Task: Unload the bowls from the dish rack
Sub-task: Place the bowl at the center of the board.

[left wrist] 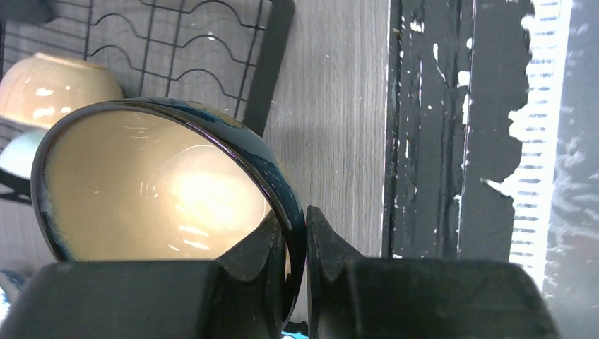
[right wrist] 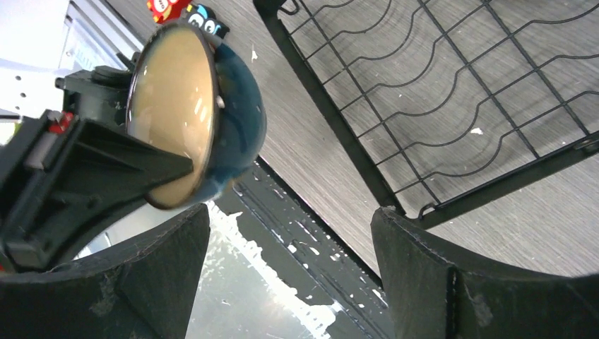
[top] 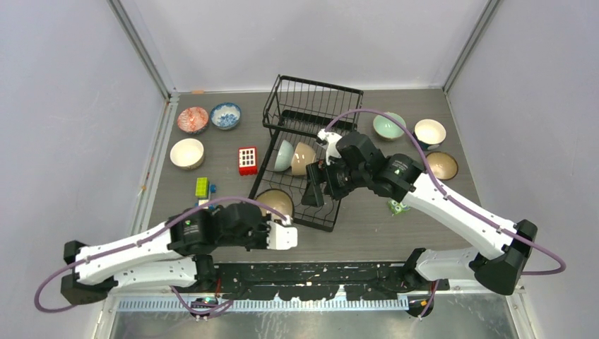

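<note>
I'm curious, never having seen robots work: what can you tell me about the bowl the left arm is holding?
The bowl is small, round and glossy, like glazed ceramic: dark blue outside, tan inside. The left gripper pinches its rim, one finger inside and one outside, holding it tipped on edge. It is at the near corner of the black wire dish rack; whether it touches the wires is unclear.
</note>
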`<state>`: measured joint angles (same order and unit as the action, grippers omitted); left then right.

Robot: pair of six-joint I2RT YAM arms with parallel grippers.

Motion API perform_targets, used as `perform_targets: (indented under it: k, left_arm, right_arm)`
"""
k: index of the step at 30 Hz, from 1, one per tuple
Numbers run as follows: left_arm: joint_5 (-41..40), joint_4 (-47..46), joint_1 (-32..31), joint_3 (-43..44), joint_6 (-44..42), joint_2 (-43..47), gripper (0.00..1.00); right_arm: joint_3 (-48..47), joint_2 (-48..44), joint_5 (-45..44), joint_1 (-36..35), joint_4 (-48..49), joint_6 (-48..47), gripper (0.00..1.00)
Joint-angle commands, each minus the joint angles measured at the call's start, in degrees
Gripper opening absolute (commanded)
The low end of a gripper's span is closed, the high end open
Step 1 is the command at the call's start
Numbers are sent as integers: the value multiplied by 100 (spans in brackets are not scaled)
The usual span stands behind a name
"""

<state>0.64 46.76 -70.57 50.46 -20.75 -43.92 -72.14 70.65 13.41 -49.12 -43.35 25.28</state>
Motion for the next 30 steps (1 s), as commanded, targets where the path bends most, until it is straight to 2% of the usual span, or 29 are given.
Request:
perform_targets:
  k: [1, 14, 25, 30]
  left_arm:
    - [-980, -370, -668, 98, -659, -362, 0]
    - [-1319, -391, -1254, -170, -814, -499, 0]
    - [-1147, -487, -1451, -309, -1125, -419, 0]
    - [-1012, -311, -1452, -154, -1448, -604, 0]
  right_arm:
    - [-178, 62, -169, -1, -49, -294, 88]
    - [-61, 112, -245, 4, 61, -453, 89]
    - [-386, 266, -87, -32, -298, -356, 87]
    - [-515, 327, -338, -193, -520, -440, 86]
